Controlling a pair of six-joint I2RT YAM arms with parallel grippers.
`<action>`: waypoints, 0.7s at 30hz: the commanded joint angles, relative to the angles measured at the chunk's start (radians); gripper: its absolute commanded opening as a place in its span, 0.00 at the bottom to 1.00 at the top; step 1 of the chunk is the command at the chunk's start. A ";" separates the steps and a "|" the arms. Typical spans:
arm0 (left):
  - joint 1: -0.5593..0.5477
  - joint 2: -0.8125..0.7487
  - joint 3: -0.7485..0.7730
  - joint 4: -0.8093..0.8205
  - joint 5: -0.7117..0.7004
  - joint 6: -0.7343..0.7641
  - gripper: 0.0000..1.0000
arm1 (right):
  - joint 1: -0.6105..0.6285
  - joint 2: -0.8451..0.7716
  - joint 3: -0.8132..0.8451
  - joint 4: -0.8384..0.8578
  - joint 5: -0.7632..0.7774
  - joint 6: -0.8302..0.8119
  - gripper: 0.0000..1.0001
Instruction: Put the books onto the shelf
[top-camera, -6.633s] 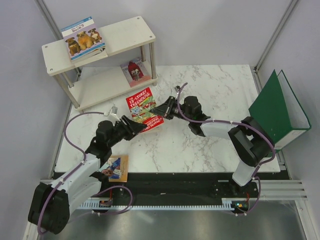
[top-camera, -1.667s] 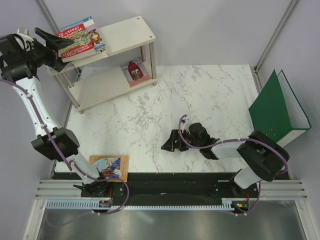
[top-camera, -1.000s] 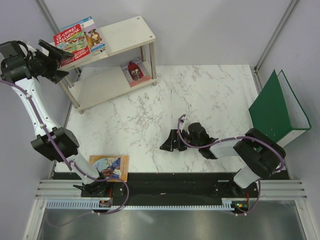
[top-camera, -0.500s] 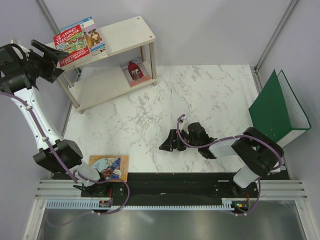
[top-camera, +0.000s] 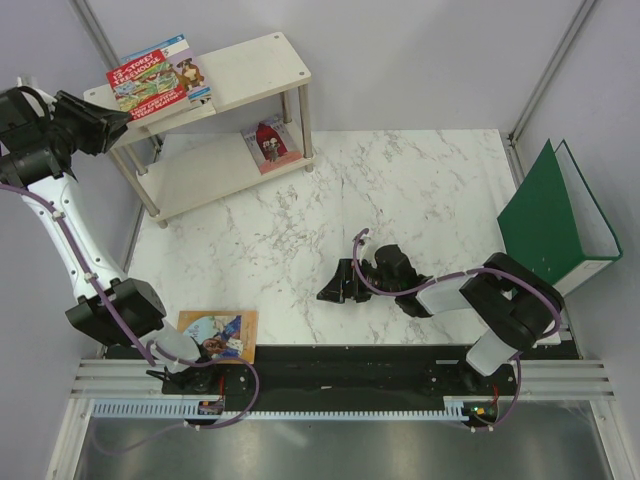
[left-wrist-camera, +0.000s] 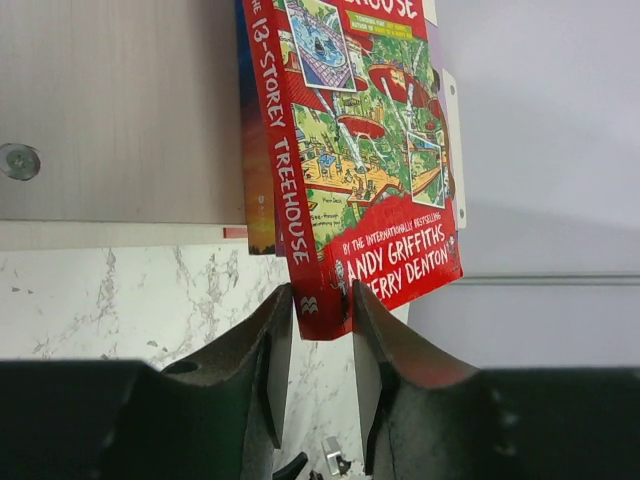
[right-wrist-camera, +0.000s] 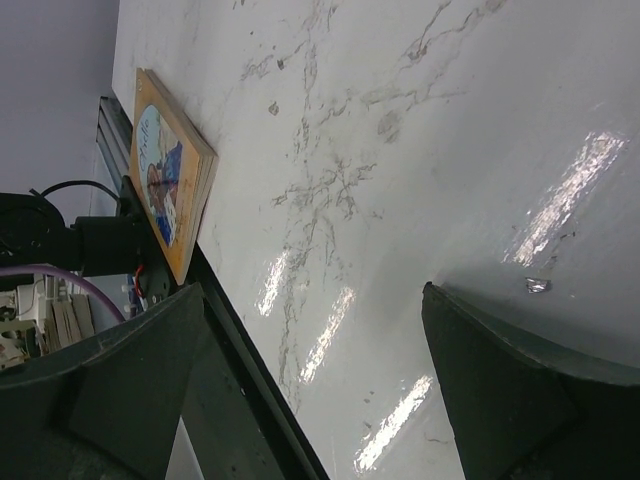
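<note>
While the L hand (left-wrist-camera: 320, 300) sits at the left end of the shelf (top-camera: 260, 65) top board, we log the step as setting down the Treehouse bk (top-camera: 150, 85). Bk lies flat on the dogs bk (top-camera: 188, 68), both on the top board. Its near corner sticks out past the board's end.

L hand: jaws stand narrow, one finger each side of that corner, v. close to it. We cannot tell if they pinch it or just flank it.

Next move, our guess: free the corner and back off w/o dragging the bk off the stack, or nudge it further in, since it overhangs. That leaves the orange-brown bk (top-camera: 220, 335) to fetch. It's at the worktop (top-camera: 420, 190) near-left corner, partly over the near edge. One small red bk (top-camera: 268, 140) is on the lower board.

L arm: reared tall over the worktop's left edge, wrist bent in toward the shelf, hand at top-board height.

R arm: folded low, forearm reaching to mid-worktop. R hand (top-camera: 332, 283) is wide open, empty, down by the surface.
</note>
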 joint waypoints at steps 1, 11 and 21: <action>0.006 0.006 0.018 0.081 0.005 -0.036 0.35 | 0.007 0.044 -0.008 -0.102 0.004 -0.005 0.98; 0.006 0.038 0.023 0.125 0.013 -0.071 0.34 | 0.007 0.056 -0.004 -0.104 -0.003 -0.005 0.98; -0.005 0.116 0.141 0.145 0.077 -0.122 0.35 | 0.007 0.078 0.004 -0.099 -0.009 -0.001 0.98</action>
